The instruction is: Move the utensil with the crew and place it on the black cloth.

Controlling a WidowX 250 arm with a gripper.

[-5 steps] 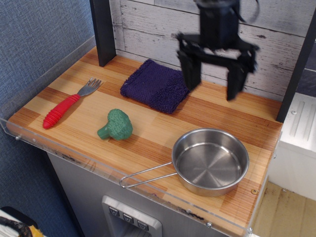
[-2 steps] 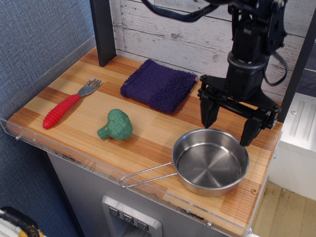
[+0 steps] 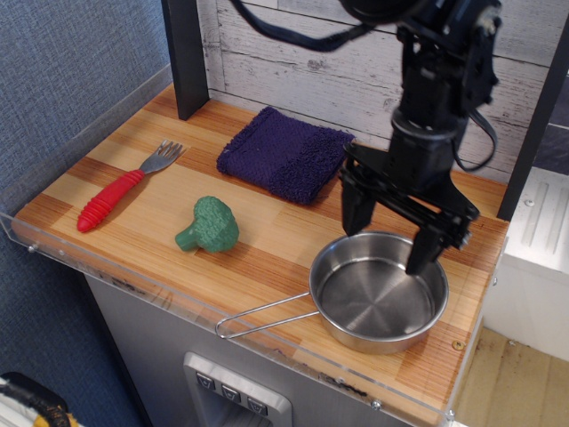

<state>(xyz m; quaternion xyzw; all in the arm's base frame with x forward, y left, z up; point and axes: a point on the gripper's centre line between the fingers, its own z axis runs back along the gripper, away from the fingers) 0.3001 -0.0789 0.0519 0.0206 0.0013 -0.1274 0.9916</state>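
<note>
The small shiny steel pan [image 3: 373, 298] sits at the front right of the wooden table, its thin wire loop handle [image 3: 262, 316] pointing left toward the front edge. My gripper [image 3: 388, 238] is open and hangs just over the pan's far rim; one fingertip [image 3: 353, 218] is behind the rim on the left, the other [image 3: 421, 253] reaches inside the pan at its right. It holds nothing. The dark purple-navy knitted cloth [image 3: 286, 152] lies flat at the back middle, to the upper left of the pan.
A green toy broccoli [image 3: 210, 224] lies left of the pan. A red-handled fork [image 3: 120, 191] lies at the left. A black post [image 3: 184, 55] stands at the back left. A clear plastic lip [image 3: 133, 280] runs along the table's front edge.
The gripper came down from high at the back, then shifted slightly left and lower over the pan's far rim. The pan, cloth, broccoli and fork have not moved.
</note>
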